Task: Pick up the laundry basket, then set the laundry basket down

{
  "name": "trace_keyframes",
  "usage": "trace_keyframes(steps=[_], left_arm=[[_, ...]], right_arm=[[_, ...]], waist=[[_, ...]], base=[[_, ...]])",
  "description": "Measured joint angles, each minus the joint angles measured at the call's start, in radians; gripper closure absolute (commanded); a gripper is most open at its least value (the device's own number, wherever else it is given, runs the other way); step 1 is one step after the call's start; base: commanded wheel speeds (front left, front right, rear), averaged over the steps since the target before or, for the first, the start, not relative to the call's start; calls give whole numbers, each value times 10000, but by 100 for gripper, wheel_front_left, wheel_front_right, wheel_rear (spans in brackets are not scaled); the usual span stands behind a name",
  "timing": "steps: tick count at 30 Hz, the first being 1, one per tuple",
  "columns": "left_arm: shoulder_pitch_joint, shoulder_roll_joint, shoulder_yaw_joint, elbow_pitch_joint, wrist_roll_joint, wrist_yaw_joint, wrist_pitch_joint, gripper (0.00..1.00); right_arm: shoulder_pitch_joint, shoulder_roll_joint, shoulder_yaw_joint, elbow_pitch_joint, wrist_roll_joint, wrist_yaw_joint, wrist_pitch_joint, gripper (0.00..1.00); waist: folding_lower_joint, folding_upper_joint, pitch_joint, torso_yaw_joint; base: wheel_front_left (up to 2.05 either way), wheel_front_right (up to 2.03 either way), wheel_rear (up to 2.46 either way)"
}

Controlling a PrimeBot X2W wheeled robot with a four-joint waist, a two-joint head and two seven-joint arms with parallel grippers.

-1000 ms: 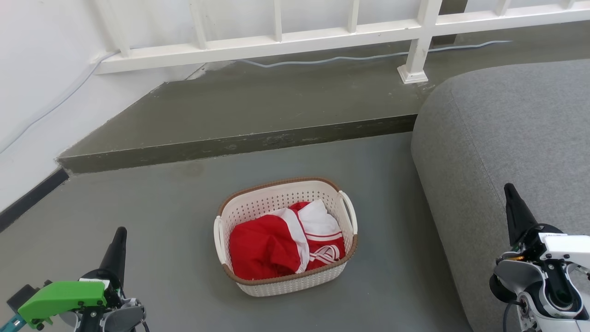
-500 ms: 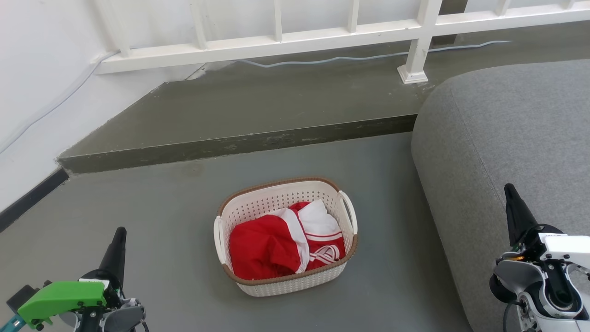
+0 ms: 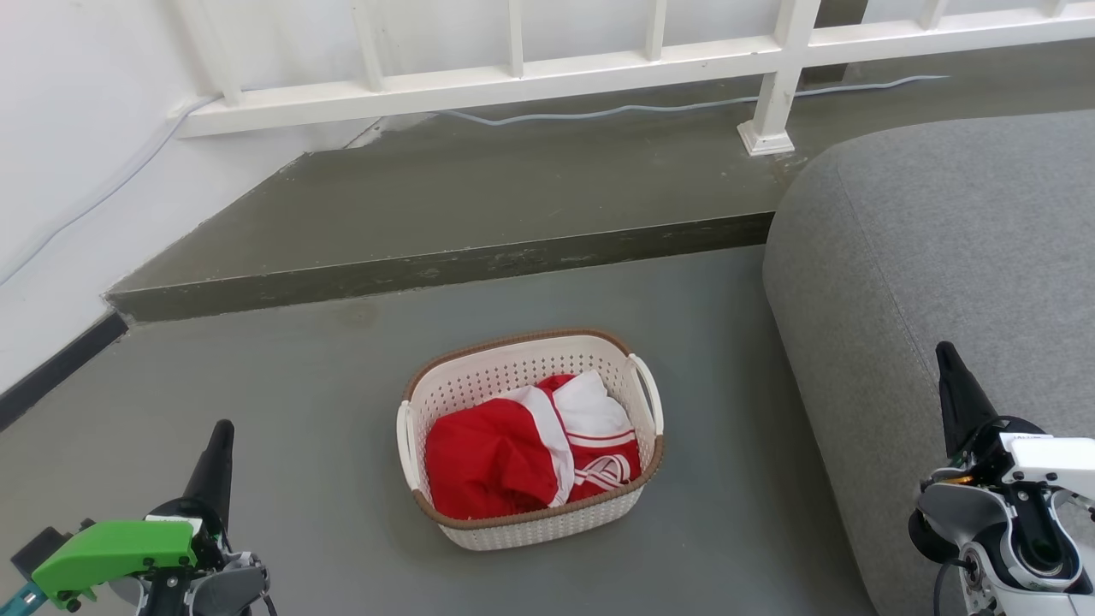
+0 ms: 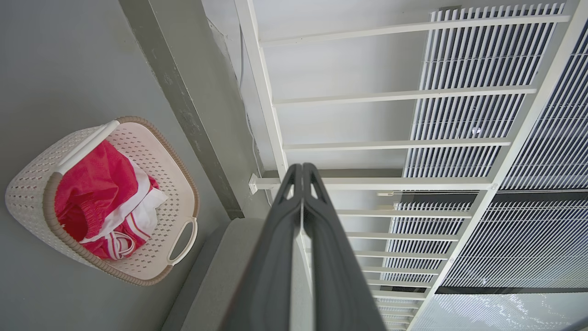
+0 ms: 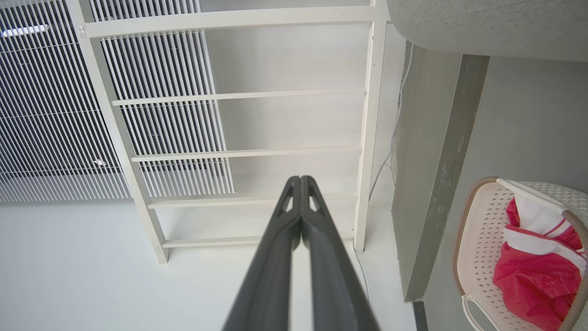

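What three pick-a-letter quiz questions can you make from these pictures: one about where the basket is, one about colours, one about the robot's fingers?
1. Where is the laundry basket?
A) on a table B) on the floor C) on a chair
2. What colours are the clothes in it?
A) blue and yellow B) red and white C) green and black
3. How are the fingers of the left gripper?
A) shut together B) wide open C) holding a sock

Answers: 1 B, it stands on the grey floor. 2 B, red cloth with white stripes. 3 A, both fingers touch, holding nothing.
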State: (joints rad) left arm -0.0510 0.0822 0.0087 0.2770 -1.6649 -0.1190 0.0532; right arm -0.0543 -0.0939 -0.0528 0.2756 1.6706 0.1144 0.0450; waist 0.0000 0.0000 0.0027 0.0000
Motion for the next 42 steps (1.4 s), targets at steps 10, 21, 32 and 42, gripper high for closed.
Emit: trace_keyframes(steps=[10, 21, 32, 42], left_arm=[[-9, -2, 12, 8, 2, -13, 2, 100], [-13, -6, 21, 13, 2, -42, 4, 100], [-16, -10, 36, 19, 2, -42, 48, 100], [-18, -13, 50, 27, 2, -44, 71, 100]], right_arm=[[-1, 6, -12, 10, 0, 0, 2, 100], [-3, 10, -21, 21, 0, 0, 8, 100], [-4, 13, -31, 40, 0, 2, 12, 100], [-5, 17, -40, 46, 0, 2, 12, 100]], waist=[[0, 0, 0, 0], [0, 0, -1, 0], [0, 0, -1, 0], [0, 0, -2, 0]], base=[[0, 0, 0], [0, 0, 0], [0, 0, 0], [0, 0, 0]])
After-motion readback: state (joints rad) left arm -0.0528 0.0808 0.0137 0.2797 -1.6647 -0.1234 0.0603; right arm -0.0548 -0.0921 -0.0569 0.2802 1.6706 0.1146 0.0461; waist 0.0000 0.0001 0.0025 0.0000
